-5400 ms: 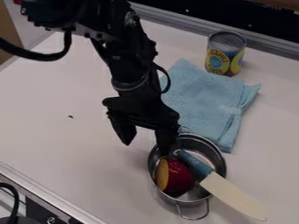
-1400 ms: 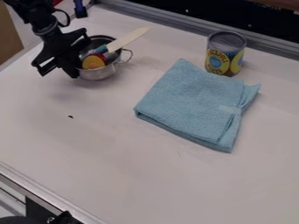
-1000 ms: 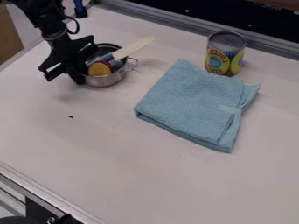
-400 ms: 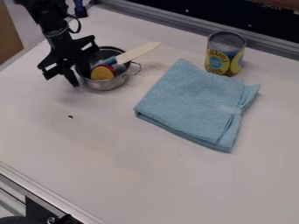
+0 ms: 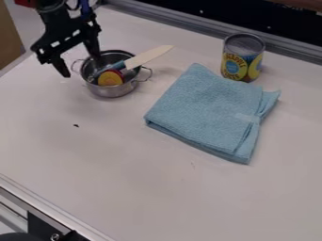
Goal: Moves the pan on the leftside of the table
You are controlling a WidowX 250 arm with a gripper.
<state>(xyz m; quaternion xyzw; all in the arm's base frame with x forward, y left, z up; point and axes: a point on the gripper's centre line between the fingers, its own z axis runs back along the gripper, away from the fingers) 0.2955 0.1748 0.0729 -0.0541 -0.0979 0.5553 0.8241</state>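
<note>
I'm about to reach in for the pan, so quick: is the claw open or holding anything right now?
Claw: open, fingers spread apart by the pan, with nothing held between them.

The counter (image 5: 144, 188) is viewed from above at a downward slant, from fairly close range. The far rail (image 5: 189, 21) is faced obliquely, and the near edge (image 5: 50, 207) is taken in at lower left.

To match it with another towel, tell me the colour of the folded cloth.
The folded cloth is plain light blue, best seen in the camera view.
</note>
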